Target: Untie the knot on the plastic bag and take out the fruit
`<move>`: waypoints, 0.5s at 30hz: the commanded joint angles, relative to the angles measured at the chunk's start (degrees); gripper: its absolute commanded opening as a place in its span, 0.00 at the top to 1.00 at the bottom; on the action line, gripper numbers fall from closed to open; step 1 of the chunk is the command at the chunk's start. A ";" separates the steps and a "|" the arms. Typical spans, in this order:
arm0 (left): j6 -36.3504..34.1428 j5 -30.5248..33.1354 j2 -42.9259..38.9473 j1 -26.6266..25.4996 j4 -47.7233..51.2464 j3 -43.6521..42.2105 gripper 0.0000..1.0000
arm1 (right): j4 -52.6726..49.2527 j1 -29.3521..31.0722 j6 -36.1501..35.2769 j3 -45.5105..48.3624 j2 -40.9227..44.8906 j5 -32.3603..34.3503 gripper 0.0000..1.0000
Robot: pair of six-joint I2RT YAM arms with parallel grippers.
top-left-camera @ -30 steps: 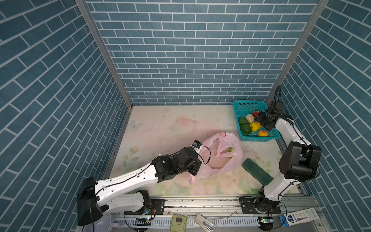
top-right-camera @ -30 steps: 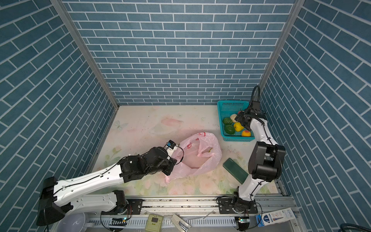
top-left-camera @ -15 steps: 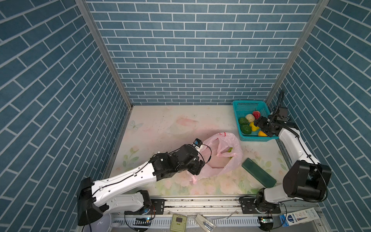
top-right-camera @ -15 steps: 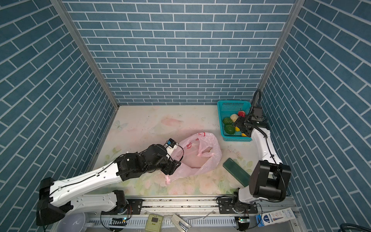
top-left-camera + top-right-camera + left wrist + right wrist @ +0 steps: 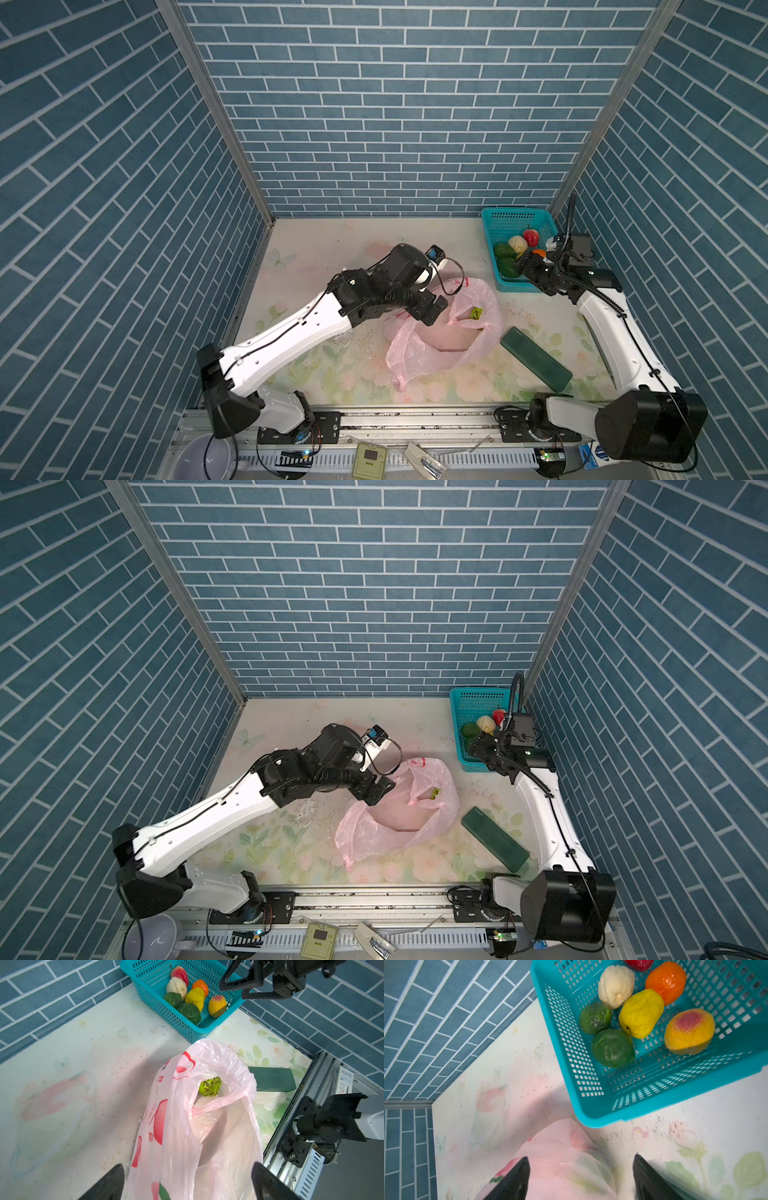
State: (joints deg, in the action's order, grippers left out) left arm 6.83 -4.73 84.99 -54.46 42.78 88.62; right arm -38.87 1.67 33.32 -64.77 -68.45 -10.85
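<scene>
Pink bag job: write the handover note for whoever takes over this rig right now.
Left pincer: open, empty, above the plastic bag.
Right pincer: open, empty, by the teal basket's corner.
Done: knot undone, bag mouth gaping; seven fruits lie in the basket.
Left: one light green fruit sits inside the bag; take it out.
</scene>
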 commanded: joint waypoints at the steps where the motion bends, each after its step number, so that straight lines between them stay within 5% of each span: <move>1: -8.38 -6.06 8.00 1.36 5.43 6.66 0.04 | -4.24 0.81 2.25 2.29 3.60 -0.51 0.22; 7: -12.23 -8.87 19.35 2.25 5.96 15.74 0.04 | -7.38 0.88 3.32 3.33 8.42 0.18 0.22; 15: -13.23 -3.36 28.08 2.42 0.86 21.35 0.08 | -8.85 1.06 5.12 5.29 12.59 -0.09 0.22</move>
State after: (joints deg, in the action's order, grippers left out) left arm -4.78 -10.11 111.63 -52.40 45.56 107.81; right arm -45.56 2.37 36.27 -61.69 -56.88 -10.83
